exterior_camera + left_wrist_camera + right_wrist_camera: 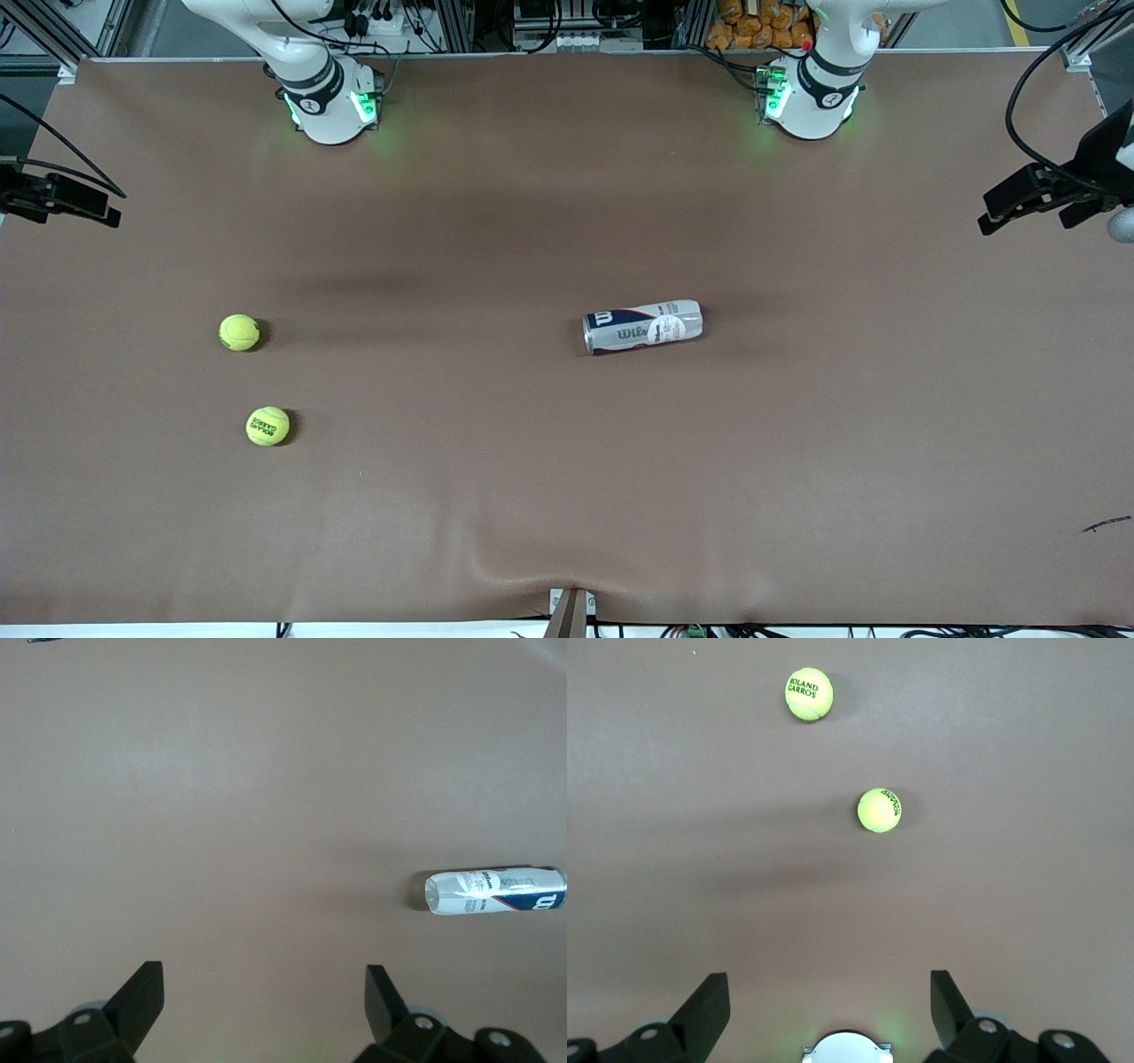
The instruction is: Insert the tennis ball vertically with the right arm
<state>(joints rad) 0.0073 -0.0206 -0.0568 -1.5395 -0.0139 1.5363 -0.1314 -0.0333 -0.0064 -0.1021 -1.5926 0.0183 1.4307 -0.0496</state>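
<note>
Here I wait with both arms raised high over the brown table (pixel 567 496), near my bases. My right gripper (pixel 830 1001) hangs with its two black fingers (pixel 709 1005) spread wide and nothing between them; it sits above bare table toward my right arm's end, and two yellow-green tennis balls lie below it. The first tennis ball (pixel 239 332) rests closer to my right base. The second tennis ball (pixel 267 426), with its dark Roland Garros lettering facing up, lies nearer to the front camera, and the two are near each other but apart. My left gripper (pixel 264 1001) is likewise wide open and empty, held above bare table toward my left arm's end. The Wilson tennis ball can (pixel 643 326) lies on its side around the middle of the table, well apart from both balls, its length running roughly along the table between my two arms' ends.
</note>
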